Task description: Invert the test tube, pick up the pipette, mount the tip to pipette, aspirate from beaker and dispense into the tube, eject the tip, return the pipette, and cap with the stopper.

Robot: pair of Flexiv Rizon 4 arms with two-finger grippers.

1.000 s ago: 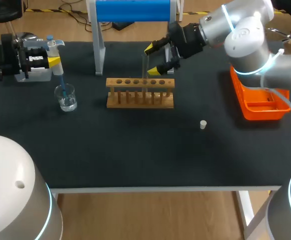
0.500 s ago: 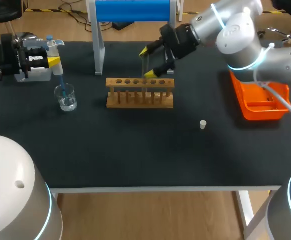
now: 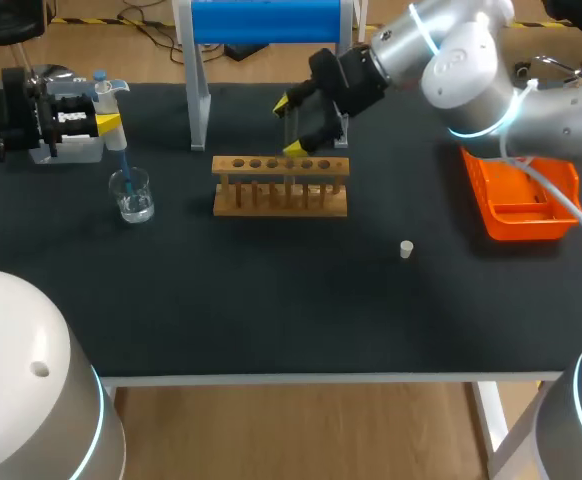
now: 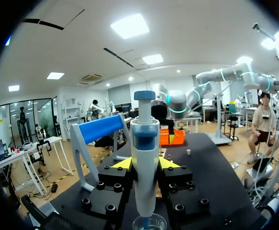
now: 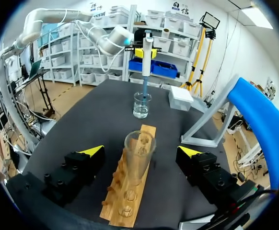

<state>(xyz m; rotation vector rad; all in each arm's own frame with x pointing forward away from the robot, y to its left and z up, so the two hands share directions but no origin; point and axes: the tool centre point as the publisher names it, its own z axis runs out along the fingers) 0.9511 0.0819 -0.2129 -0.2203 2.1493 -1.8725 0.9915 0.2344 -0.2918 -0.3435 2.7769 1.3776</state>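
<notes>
Glass test tube (image 5: pixel 139 153) stands between my right fingers (image 5: pixel 92 150), spread apart; I'd centre before closing. Left fingers (image 4: pixel 122 163) clamp pipette (image 4: pixel 145 167).

You worked in a laboratory: your black worktop (image 3: pixel 271 310) carried a wooden test tube rack (image 3: pixel 281 190), a glass beaker (image 3: pixel 131 196), a pipette (image 3: pixel 104 92) and an orange tray (image 3: pixel 519 212).

Blue stand (image 3: pixel 267 22) rises close behind the rack (image 3: pixel 280 186); open room lies between rack and stopper (image 3: pixel 406 249).
</notes>
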